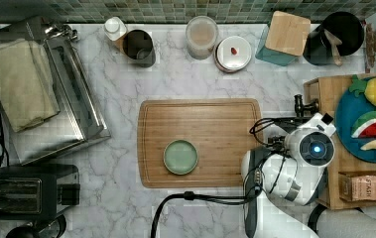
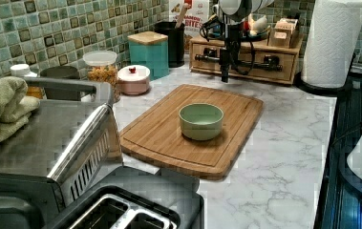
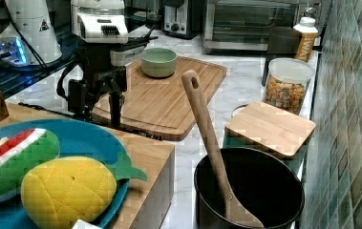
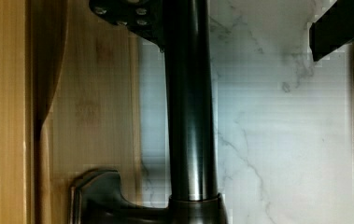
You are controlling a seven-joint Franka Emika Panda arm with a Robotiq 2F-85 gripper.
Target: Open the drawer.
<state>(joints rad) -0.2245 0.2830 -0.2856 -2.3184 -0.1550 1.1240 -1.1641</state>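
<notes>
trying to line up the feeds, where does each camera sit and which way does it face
Top view: overhead, looking straight down at the bamboo cutting board; white arm at the top view's right.
Left view: low by the steel toaster oven, facing the light-wood drawer; arm hangs before it.
Right view: from atop the drawer unit, looking back along the counter; gripper near.
Wrist view: close on the black bar handle.
Top, left and right views share the pale green bowl.

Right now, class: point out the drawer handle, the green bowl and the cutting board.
Drawer handle [image 4: 189, 116]: wrist view, middle of the black bar.
Green bowl [image 2: 201, 121]: left view, its outer wall.
Cutting board [image 1: 210, 121]: top view, bare wood behind the bowl.
</notes>
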